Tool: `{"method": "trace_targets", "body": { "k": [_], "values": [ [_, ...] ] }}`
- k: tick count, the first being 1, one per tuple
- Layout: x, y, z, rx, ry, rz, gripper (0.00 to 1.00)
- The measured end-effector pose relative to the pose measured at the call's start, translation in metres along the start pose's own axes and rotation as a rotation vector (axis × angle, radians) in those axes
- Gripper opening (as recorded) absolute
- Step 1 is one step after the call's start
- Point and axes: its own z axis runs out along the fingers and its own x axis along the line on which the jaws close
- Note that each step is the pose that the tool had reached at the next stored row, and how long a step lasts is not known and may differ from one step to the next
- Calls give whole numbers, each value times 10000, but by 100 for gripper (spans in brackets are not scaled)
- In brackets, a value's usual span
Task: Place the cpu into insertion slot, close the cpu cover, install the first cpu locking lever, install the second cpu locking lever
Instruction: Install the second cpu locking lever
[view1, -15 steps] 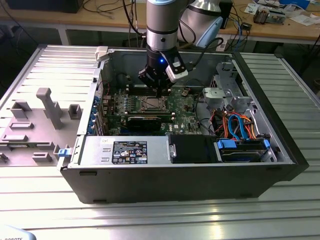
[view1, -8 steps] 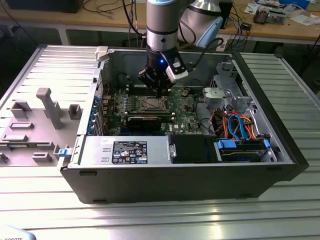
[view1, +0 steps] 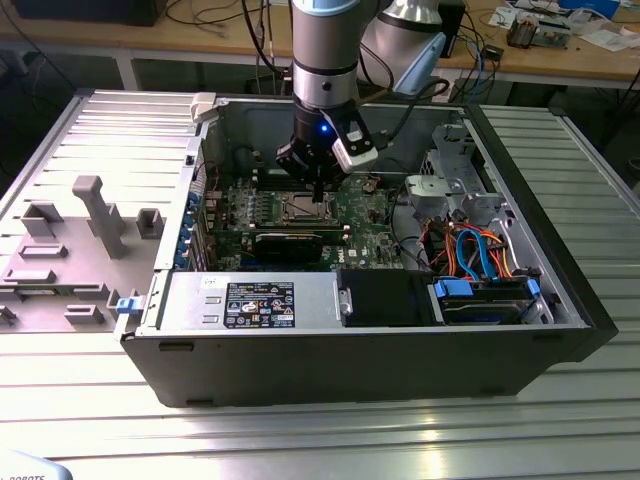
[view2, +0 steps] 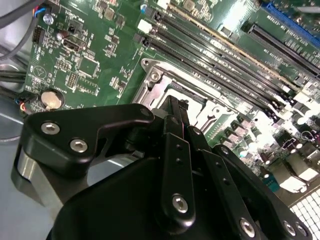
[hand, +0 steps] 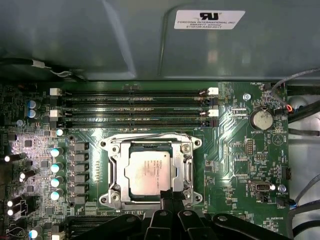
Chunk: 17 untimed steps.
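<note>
In the first wrist view the black tool (hand: 172, 197) sits nearest the camera, its slim fingertips pressed together with nothing between them, so it is clenched on nothing. The tips rest at the edge of the insertion slot (hand: 150, 171), just over the rim of the cpu cover (hand: 116, 167). The cover lies flat around the socket, and through its square window the silvery top of the cpu (hand: 150, 170) shows, seated squarely in the slot. Thin wire levers run along the frame's edges; whether they are latched cannot be told. Beyond the socket lie the long black memory slots (hand: 134, 107), then the grey wall of the case.

In the second wrist view the tool's linkages (view2: 175, 165) crowd the foreground, the tips meeting over the socket frame (view2: 165, 85), with a coin battery (view2: 51, 99) on the green board to one side.

In the exterior view the open computer case (view1: 360, 350) rests on a ribbed metal bench (view1: 320, 440). The arm (view1: 325, 50) comes straight down into it, the tool (view1: 318, 192) poised at the socket (view1: 305, 207). A grey fixture tray (view1: 80, 250) lies towards the exterior view's left.
</note>
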Motion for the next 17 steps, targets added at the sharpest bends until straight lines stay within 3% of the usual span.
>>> {"method": "trace_targets", "body": {
  "k": [17],
  "values": [
    [0, -12, 0, -10, 0, 0, 11]
  ]
}}
